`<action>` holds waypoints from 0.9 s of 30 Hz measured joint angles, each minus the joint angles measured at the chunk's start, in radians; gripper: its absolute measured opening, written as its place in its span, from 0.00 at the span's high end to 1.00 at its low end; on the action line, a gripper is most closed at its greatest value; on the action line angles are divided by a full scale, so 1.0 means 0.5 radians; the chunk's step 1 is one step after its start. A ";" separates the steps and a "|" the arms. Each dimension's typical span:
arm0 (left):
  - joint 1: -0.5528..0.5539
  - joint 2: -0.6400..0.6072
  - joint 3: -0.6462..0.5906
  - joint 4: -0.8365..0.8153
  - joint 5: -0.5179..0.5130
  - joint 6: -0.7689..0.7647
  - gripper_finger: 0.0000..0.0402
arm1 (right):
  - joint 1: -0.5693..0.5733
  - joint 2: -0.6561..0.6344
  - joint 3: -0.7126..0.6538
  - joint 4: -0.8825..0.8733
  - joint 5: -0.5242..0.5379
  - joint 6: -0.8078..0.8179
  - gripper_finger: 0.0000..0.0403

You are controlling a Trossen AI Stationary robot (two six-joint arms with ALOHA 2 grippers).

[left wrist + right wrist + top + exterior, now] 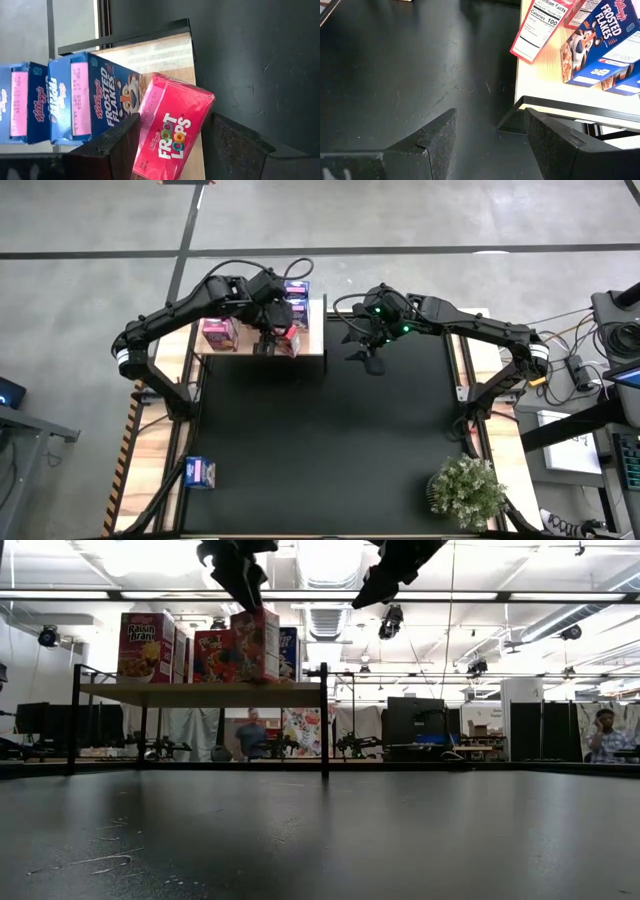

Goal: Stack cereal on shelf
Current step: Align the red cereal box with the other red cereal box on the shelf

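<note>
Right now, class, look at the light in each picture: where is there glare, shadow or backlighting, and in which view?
Low view: bright ceiling lights backlight the arms into silhouettes, and the shelf stands against that glare. High view: even light, with soft arm shadows on the black mat. Left wrist view: sheen on the Froot Loops box.

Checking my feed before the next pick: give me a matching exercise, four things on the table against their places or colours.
Things:
1. Froot Loops box
2. Frosted Flakes box
3. lone blue box
4. plant

Places:
A. right corner of the table, far from the shelf
B. blue, on the shelf
C. off the shelf, at the table's left edge
D. pink-red, on the shelf under the left pincer

Pairs: 1-D, 2-B, 3-C, 4-A
</note>
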 joint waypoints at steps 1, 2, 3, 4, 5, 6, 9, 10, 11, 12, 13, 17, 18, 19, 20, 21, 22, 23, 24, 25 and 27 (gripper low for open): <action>0.000 -0.001 0.000 0.008 0.000 0.003 0.44 | 0.001 0.000 0.000 0.000 0.000 0.000 0.46; 0.000 -0.002 0.000 0.009 -0.001 0.006 0.44 | 0.000 0.000 0.000 0.000 0.000 -0.001 0.46; 0.000 -0.003 0.003 0.014 -0.001 0.011 0.44 | 0.000 0.000 0.000 0.001 0.000 0.000 0.46; 0.000 -0.004 0.007 0.023 0.000 0.024 0.44 | 0.001 0.000 0.000 0.000 0.000 0.000 0.46; 0.000 -0.008 0.009 0.033 -0.001 0.036 0.44 | 0.001 0.000 0.000 0.000 0.000 -0.001 0.46; 0.000 -0.012 0.009 0.043 -0.001 0.046 0.44 | 0.001 0.000 0.000 0.001 0.000 -0.001 0.46; 0.000 -0.019 0.009 0.069 -0.001 0.084 0.44 | 0.001 0.000 0.000 0.000 0.000 -0.001 0.46; 0.000 -0.020 0.009 0.075 -0.001 0.095 0.43 | 0.000 0.000 0.000 0.000 0.000 0.000 0.46; 0.000 -0.021 0.009 0.086 0.000 0.101 0.43 | 0.000 0.000 0.000 0.001 0.000 -0.001 0.46; 0.000 -0.022 0.010 0.095 0.000 0.106 0.42 | 0.000 0.000 0.000 0.000 0.000 0.000 0.46; 0.000 -0.022 0.010 0.095 0.000 0.111 0.41 | 0.000 0.000 0.000 0.000 0.000 0.000 0.46; 0.010 -0.016 -0.002 0.095 0.001 0.158 0.37 | 0.001 0.000 0.000 0.000 0.000 -0.001 0.46; 0.014 -0.013 -0.013 0.094 0.002 0.193 0.36 | 0.000 0.000 0.000 0.000 0.000 -0.001 0.46; 0.017 -0.010 -0.023 0.094 0.002 0.233 0.35 | 0.000 0.000 0.000 0.000 0.000 -0.001 0.46; 0.018 -0.006 -0.029 0.093 0.002 0.259 0.35 | 0.000 0.000 0.000 -0.001 0.000 0.000 0.46; 0.021 -0.005 -0.030 0.094 0.002 0.277 0.35 | 0.001 0.000 -0.001 -0.001 0.000 0.000 0.46; 0.021 -0.005 -0.029 0.097 0.002 0.286 0.35 | 0.000 0.000 -0.001 -0.003 0.000 0.000 0.46; 0.020 -0.005 -0.029 0.097 0.003 0.289 0.35 | 0.000 0.000 -0.001 -0.008 0.000 0.000 0.46; 0.020 -0.005 -0.029 0.098 0.005 0.290 0.35 | 0.000 0.000 -0.001 -0.015 0.000 0.000 0.46; 0.025 -0.005 -0.029 0.100 0.011 0.291 0.35 | 0.001 0.000 -0.001 -0.018 0.000 0.000 0.46; 0.040 -0.005 -0.035 0.107 0.058 0.291 0.34 | 0.000 0.000 -0.004 -0.017 0.000 0.000 0.46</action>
